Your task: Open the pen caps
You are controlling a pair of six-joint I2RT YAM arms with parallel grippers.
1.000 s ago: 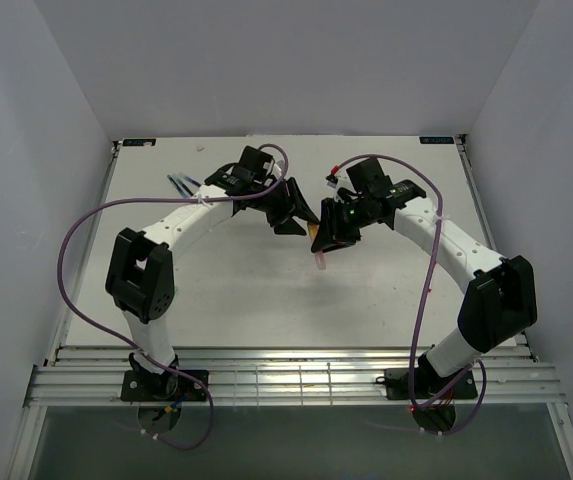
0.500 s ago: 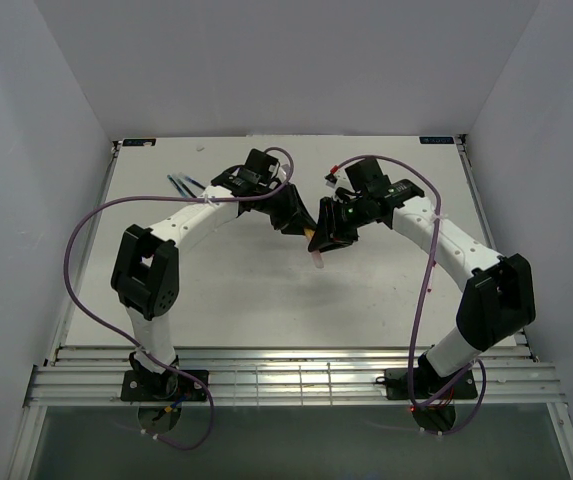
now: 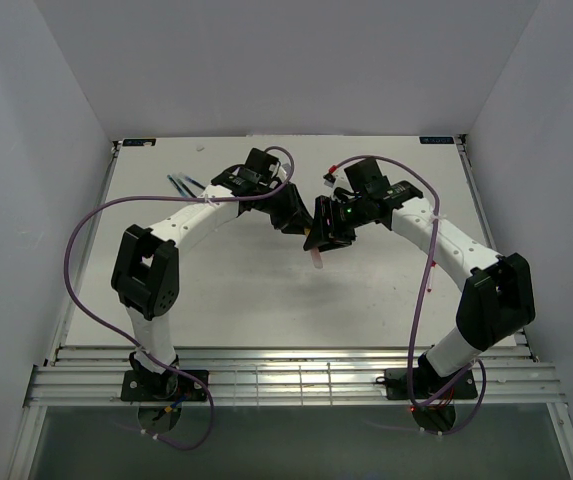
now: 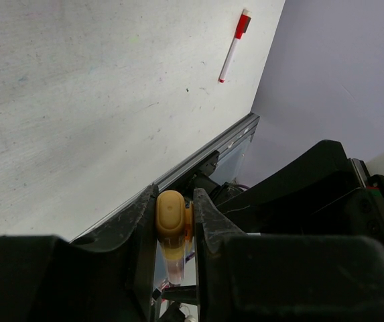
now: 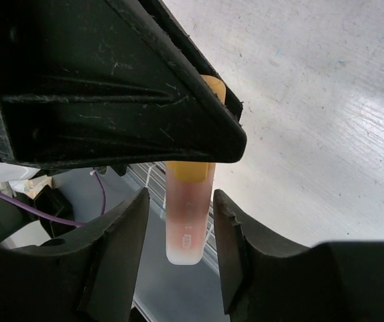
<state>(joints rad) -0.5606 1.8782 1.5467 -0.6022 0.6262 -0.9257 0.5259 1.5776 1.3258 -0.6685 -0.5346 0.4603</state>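
Observation:
My left gripper [image 3: 294,218] is shut on the yellow-orange cap of a highlighter [image 4: 171,219] and holds it above the middle of the table. Its clear pinkish body [image 5: 183,225] points down and away from the left fingers [image 5: 145,100]. It shows in the top view [image 3: 317,260] below both grippers. My right gripper [image 5: 178,231] is open, with one jaw on each side of the body and a small gap on both sides. In the top view the right gripper [image 3: 323,236] stands right against the left one.
A white pen with a red cap [image 4: 234,43] lies on the white table [image 4: 78,100] near its edge. Thin blue pens [image 3: 181,183] lie at the back left. Grey walls close in the table on three sides.
My right gripper has let go of the highlighter, so its open jaws now straddle the clear body. The left gripper shifted slightly right and closed on the highlighter.

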